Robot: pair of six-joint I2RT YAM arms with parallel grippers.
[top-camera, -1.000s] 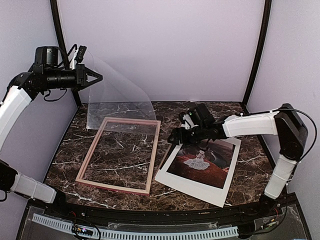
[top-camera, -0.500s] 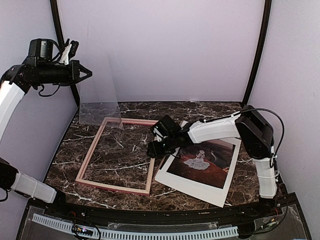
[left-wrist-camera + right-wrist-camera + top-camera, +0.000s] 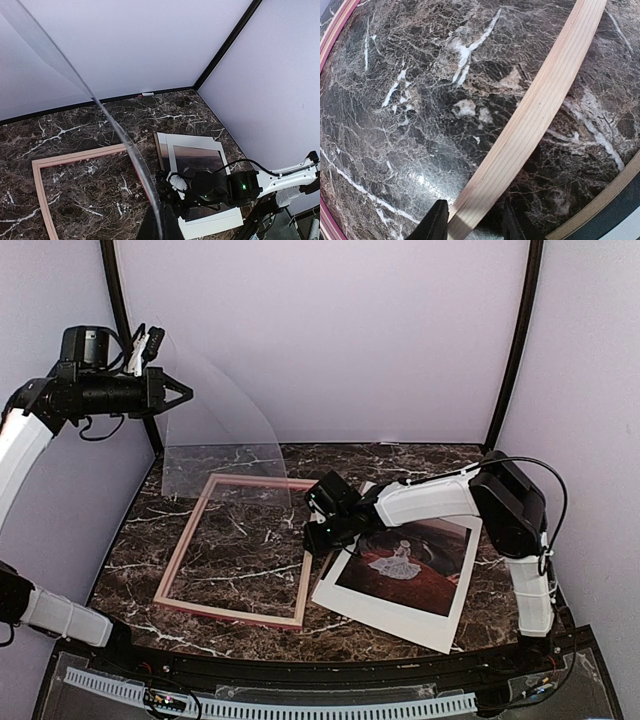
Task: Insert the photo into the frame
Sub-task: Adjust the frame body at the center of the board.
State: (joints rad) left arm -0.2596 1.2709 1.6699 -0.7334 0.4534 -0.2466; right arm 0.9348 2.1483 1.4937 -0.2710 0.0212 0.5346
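Marble table: the photo lies just right of the frame. The left gripper is clamped on a raised clear sheet. The right gripper straddles the frame's right rail, grip unclear; pinch squarely and avoid tilting it.

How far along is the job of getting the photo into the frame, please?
Done: the clear sheet is held up by the left pincer, so the frame lies open. In hand: the right pincer straddles the frame's right rail; whether it grips is unclear. Left: the photo lies on the table beside the frame, not yet inside.
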